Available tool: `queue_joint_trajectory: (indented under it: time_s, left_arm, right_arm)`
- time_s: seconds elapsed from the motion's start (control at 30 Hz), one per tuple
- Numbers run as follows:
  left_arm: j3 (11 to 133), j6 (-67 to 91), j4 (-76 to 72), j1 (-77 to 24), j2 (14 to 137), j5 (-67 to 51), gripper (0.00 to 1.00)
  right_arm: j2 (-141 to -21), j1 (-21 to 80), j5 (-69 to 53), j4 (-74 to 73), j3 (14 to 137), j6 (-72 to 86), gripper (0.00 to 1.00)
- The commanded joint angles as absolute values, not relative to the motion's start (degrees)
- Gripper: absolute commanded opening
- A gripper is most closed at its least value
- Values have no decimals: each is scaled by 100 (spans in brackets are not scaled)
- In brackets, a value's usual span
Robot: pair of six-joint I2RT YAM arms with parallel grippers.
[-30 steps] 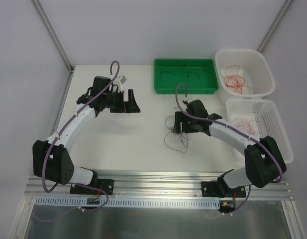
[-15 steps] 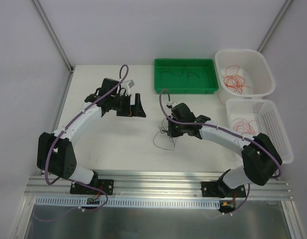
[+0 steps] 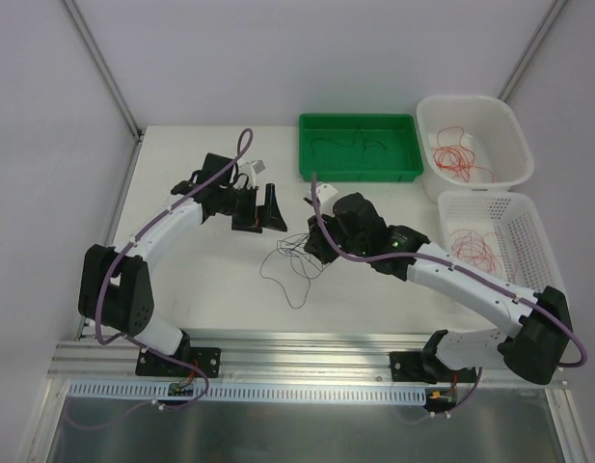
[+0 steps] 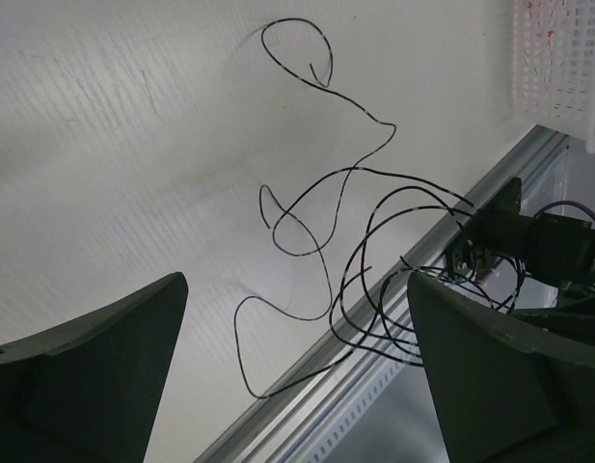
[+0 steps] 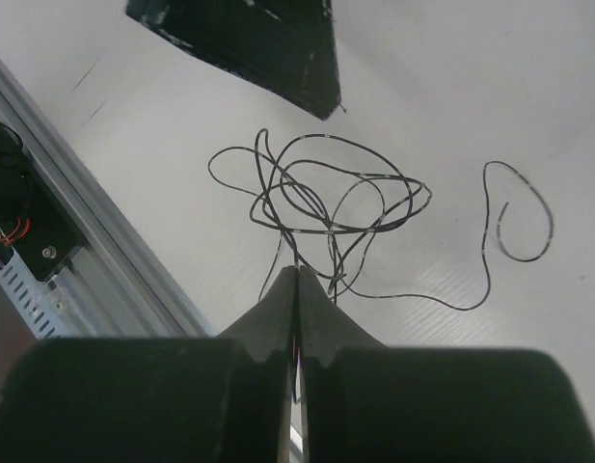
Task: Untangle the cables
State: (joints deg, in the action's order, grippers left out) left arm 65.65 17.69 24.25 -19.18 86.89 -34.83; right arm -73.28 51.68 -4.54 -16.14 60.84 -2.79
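Dark cables [image 5: 331, 230] knotted on worktop, near side of green tray [image 3: 359, 177]. Right gripper [image 5: 295, 275] clenched on several strands at once, I judge. Left gripper [image 3: 264, 208] gaping, empty, left of tray. Risk: if I pull, whole knot drags and tightens, or thin strands slip out.

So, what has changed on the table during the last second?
The right gripper closed on the dark cables and dragged the tangle leftward. The left gripper, open all along, swung right to meet it. The green tray and the two white baskets with their red cables stayed where they were.
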Motion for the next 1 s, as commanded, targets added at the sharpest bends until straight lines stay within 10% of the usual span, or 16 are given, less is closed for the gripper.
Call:
queue_joint_trajectory:
  time_s: [0.0, 0.27, 0.97]
  left_arm:
    - [6767, 2021, 2329, -1969, 8956, -4077, 99]
    - [6794, 2057, 2329, -1969, 8869, -4000, 99]
    - [6478, 107, 1969, -2839, 7585, -3094, 94]
  right_arm:
    - [-7225, 5264, -414, -1538, 6328, -580, 1]
    - [-7488, 5221, 1220, -2355, 6741, -318, 1]
    - [-6663, 4755, 88, -2505, 7137, 360, 1]
